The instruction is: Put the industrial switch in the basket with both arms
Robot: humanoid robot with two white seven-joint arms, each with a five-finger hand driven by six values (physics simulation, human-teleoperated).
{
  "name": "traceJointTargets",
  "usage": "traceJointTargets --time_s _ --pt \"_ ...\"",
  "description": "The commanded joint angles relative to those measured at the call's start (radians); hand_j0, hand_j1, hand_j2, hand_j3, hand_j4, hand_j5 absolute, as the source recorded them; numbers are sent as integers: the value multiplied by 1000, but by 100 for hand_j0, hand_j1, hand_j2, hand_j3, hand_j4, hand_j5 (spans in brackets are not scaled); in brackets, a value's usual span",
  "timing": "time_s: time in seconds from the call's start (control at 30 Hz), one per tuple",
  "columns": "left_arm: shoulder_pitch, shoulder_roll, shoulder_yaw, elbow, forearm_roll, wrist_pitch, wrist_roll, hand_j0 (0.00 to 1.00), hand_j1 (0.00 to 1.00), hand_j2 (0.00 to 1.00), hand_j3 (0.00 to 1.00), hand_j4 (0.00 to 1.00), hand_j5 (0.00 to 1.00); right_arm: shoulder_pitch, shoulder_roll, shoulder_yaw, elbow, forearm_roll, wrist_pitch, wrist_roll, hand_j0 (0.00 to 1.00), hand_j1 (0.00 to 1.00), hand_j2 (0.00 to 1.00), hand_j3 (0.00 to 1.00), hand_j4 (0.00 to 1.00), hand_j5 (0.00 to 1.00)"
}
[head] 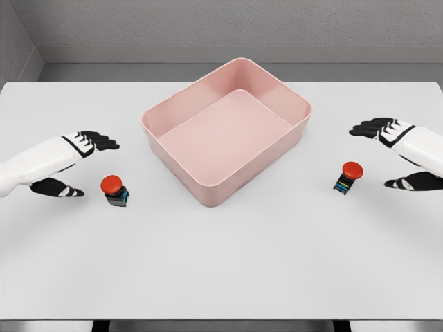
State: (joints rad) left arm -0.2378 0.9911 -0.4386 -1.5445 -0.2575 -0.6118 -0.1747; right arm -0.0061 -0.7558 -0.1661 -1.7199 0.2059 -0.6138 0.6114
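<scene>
Switches of the industrial push-button kind, two in number, were seen on the flat white desk [221,277], one on each side of a pink rectangular plastic basket [181,149]. The basket was set near the middle of the desk, turned at an angle so that one corner pointed toward the viewer, and nothing was seen inside it.

The left switch with a red mushroom cap on a dark blue-edged body [114,190] was placed upright, left of the basket and apart from it. The right switch with a red cap on a black body bearing coloured stripes [349,178] was seen upright, right of the basket and likewise apart from it.

The left hand [75,164], with black fingers on a white arm, was held just left of the left switch without touching it. Its fingers [100,142] were spread forward and its thumb [59,187] was lowered, so that a wide gap was left and nothing was held. The right hand [398,155] was held just right of the right switch, also clear of it. Its fingers [370,128] were stretched toward the basket side, its thumb [408,183] was set below them, and the grasp was left wide and unfilled.

Both switches were thus left outside the basket.
</scene>
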Motion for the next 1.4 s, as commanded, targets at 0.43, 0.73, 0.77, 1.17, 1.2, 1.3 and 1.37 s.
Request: traceJointTargets --time_s 0.43,0.73,0.77,1.17,1.2,1.3,1.37 --pt "-15 -11 -49 -17 -37 1 -22 100 100 100 100 100 100 -64 -40 165 -1 142 3 0 100 100 100 100 100 100" --pt "-17 -20 -51 -32 -45 1 -37 90 90 90 90 90 90 -126 -33 234 8 188 3 0 100 100 100 100 100 100" --pt "-17 -20 -51 -37 -45 1 -39 89 89 89 89 89 89 -135 -31 240 10 193 3 0 100 100 100 100 100 100" --pt "-17 -32 -58 -46 -45 1 -62 83 83 83 83 83 83 -179 -8 292 95 287 3 0 100 100 100 100 100 100" --pt "-17 -32 -58 -46 -46 1 -62 82 82 82 82 82 82 -179 -8 293 97 291 3 0 100 100 100 100 100 100" --pt "-18 -42 -63 -46 -54 1 -63 82 82 82 82 82 82 -181 -8 293 111 294 3 0 100 100 100 100 100 100" --pt "-18 -42 -63 -46 -57 1 -63 82 82 82 82 82 82 -187 0 293 112 313 3 0 100 100 100 100 100 100"
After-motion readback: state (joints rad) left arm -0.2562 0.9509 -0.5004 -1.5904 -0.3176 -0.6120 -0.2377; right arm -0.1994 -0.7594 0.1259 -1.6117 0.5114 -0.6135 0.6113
